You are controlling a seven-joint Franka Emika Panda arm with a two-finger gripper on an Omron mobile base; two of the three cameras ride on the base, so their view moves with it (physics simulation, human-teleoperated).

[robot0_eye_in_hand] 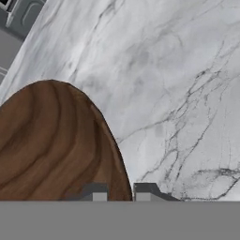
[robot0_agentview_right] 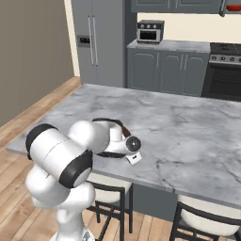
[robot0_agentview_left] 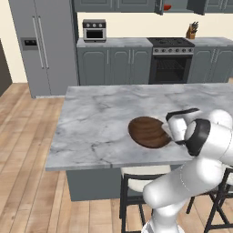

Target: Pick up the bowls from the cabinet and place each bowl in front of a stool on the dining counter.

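Brown bowl (robot0_agentview_left: 148,132): wood-grain, on the dining counter (robot0_agentview_left: 100,118) close to its near edge; centre-right of the left base view, lower left of the hand view (robot0_eye_in_hand: 51,145). In the right base view a dark arc of its rim (robot0_agentview_right: 123,128) shows behind the arm.
Gripper (robot0_eye_in_hand: 119,192): at the bowl's right rim in the left base view (robot0_agentview_left: 169,133); fingers drawn together, clamped on that rim. In the hand view one fingertip (robot0_eye_in_hand: 96,192) sits over the wood, the other (robot0_eye_in_hand: 146,192) just outside the rim over marble.
Bowl attitude: whether it rests flat or is raised off the marble, cannot tell.
Red bowl (robot0_agentview_left: 167,7): in the open upper cabinet (robot0_agentview_left: 191,5), top edge of the left base view, right of centre; also at the upper right corner of the right base view (robot0_agentview_right: 234,7).
Stool (robot0_agentview_left: 136,182): cream seat, black frame, tucked under the counter's near edge directly below the brown bowl, bottom centre of the left base view.
Second stool (robot0_agentview_right: 207,219): lower right of the right base view.
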